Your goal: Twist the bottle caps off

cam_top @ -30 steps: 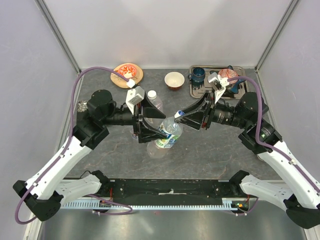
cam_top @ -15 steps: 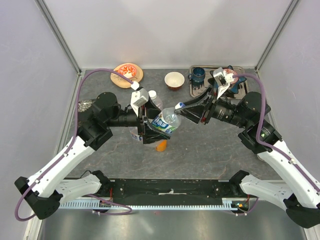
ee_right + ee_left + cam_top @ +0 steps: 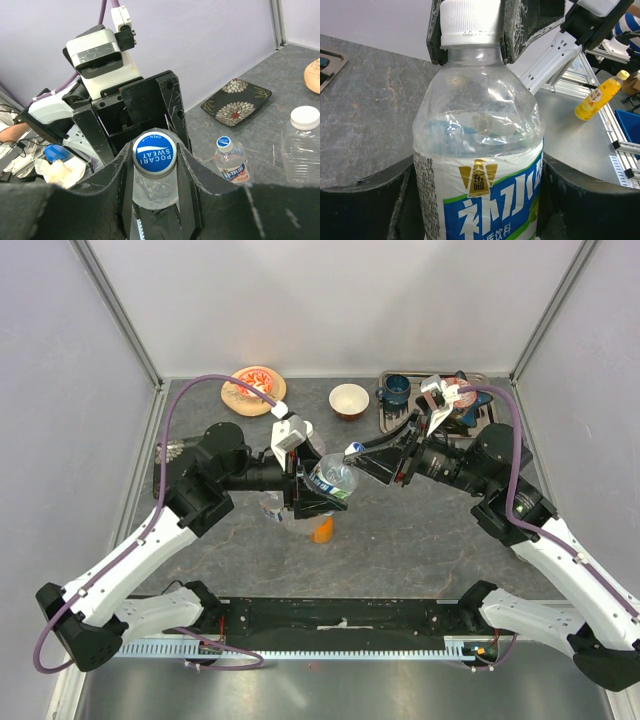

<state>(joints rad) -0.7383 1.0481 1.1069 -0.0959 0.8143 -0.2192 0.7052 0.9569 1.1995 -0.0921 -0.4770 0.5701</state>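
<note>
A short clear bottle with a blue label (image 3: 330, 480) is held off the table between both arms. My left gripper (image 3: 318, 495) is shut on its body (image 3: 480, 165), one finger pressed against each side of the label. The right gripper (image 3: 357, 453) is shut on its blue cap (image 3: 154, 152), which looks white from the side (image 3: 470, 22). Below it on the table stands the short orange bottle (image 3: 322, 530). A second short blue-labelled bottle (image 3: 232, 162) and the taller clear bottle (image 3: 302, 140) with a white cap stand capped behind.
At the back of the table are a round plate (image 3: 255, 390), a white bowl (image 3: 349, 400) and a tray (image 3: 483, 378) with a blue mug (image 3: 395, 390). A dark flowered dish (image 3: 236, 100) lies by the left wall.
The left gripper has closed from wide open onto the bottle's body. Both arms carried the bottle a little toward the back, uncovering the orange bottle.
</note>
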